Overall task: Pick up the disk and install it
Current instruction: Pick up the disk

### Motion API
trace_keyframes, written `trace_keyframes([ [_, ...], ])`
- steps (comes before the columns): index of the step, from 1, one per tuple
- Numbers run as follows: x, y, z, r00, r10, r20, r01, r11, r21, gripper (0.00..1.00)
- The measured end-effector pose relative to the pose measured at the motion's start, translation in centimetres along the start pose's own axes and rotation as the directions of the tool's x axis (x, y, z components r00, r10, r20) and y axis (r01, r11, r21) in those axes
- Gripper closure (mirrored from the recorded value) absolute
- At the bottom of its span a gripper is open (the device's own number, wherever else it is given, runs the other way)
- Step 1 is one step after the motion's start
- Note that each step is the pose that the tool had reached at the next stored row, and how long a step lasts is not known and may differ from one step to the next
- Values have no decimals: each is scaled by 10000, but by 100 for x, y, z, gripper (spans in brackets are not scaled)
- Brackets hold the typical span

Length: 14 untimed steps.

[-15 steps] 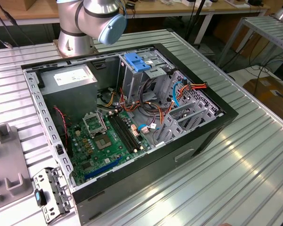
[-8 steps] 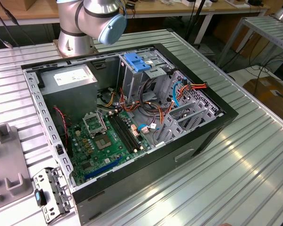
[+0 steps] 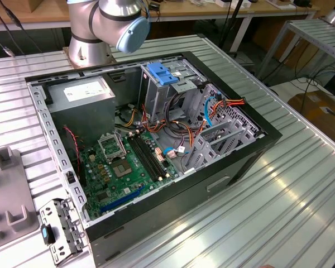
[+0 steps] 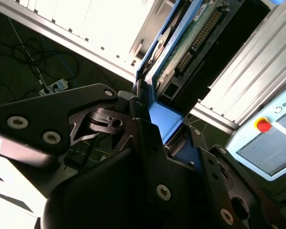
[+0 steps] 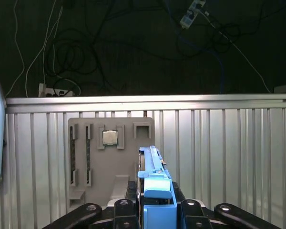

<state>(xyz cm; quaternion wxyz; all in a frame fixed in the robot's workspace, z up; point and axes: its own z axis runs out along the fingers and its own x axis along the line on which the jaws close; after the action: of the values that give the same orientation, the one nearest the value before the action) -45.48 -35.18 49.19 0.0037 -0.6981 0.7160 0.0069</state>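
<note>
In both wrist views my gripper (image 5: 156,212) is shut on the disk (image 5: 154,172), which stands on edge between the black fingers (image 5: 125,210). In the first wrist view its blue plastic rail points out from the jaws, above a ribbed metal table. The second wrist view shows the disk (image 4: 190,40) from its underside, with a green circuit board, connector pins and blue rails, held by the gripper (image 4: 164,128). In the exterior view, the open computer case (image 3: 251,148) lies on the table with its grey drive cage with a blue top (image 3: 163,75).
A grey holder plate (image 5: 88,157) with a processor chip (image 5: 109,137) lies on the table below the gripper, near the table edge (image 5: 148,101). Cables lie on the floor beyond. A pendant with a red button (image 4: 263,125) is nearby. The arm's base (image 3: 92,33) stands behind the case.
</note>
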Motion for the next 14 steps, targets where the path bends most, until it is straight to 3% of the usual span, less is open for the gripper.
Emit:
trace_keyframes([
  [14, -6, -226, -1, 10000, 2, -3, -2, 10000, -98, 63],
])
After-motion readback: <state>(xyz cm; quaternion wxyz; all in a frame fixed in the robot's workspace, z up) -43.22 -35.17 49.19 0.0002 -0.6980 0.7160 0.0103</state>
